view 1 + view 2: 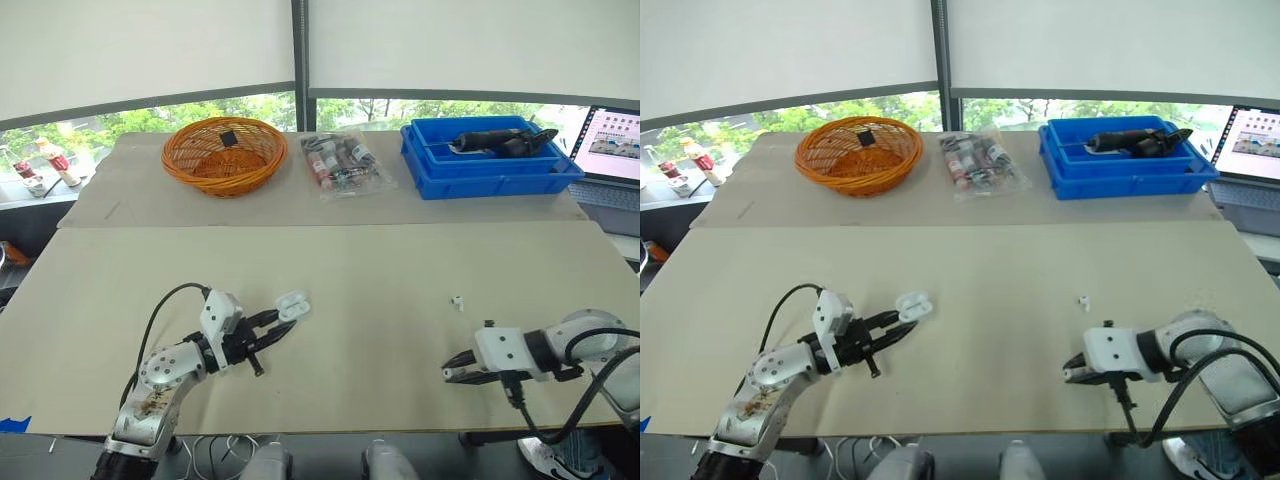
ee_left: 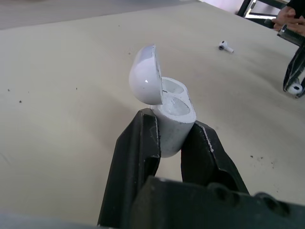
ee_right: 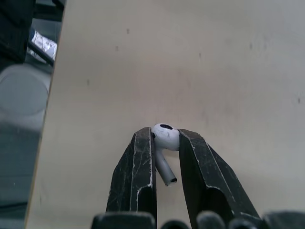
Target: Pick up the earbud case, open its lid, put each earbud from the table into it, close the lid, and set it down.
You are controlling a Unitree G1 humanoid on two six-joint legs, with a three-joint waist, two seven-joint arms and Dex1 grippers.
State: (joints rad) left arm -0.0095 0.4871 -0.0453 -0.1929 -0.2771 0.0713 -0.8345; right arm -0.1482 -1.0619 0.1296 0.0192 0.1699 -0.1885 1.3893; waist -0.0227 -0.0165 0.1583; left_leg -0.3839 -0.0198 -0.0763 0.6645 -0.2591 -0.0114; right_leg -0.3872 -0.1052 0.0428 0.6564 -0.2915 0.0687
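So we're mid-task here, at the "load the buds" step. The left pincer [image 1: 280,322] is clamped on the lower body of the small glossy white earbud case [image 2: 167,107], holding it just above the beige tabletop [image 1: 380,270] at the robot's front left. The rounded lid is flipped open and leaning back, and you can see both sockets inside. I can't tell for sure that they're empty, but they look it.

Over on the right, the right pincer [image 1: 450,370] is pinched on the head of one white stemmed earbud [image 3: 164,137], with the stem hanging down between the fingers, low over the tabletop. The two arms are well apart. The second little white earbud [image 1: 457,300] is lying on the tabletop just ahead of the right pincer, untouched.

Next move, as I read it: bring the two arms together and drop that held bud stem-first into one of the sockets. The tricky bit is lining things up. The stem has to point down into the hole, and the case opening faces up and away, so one wrist probably needs to tilt. Then go back for the second bud, shut the lid, and set the case down.
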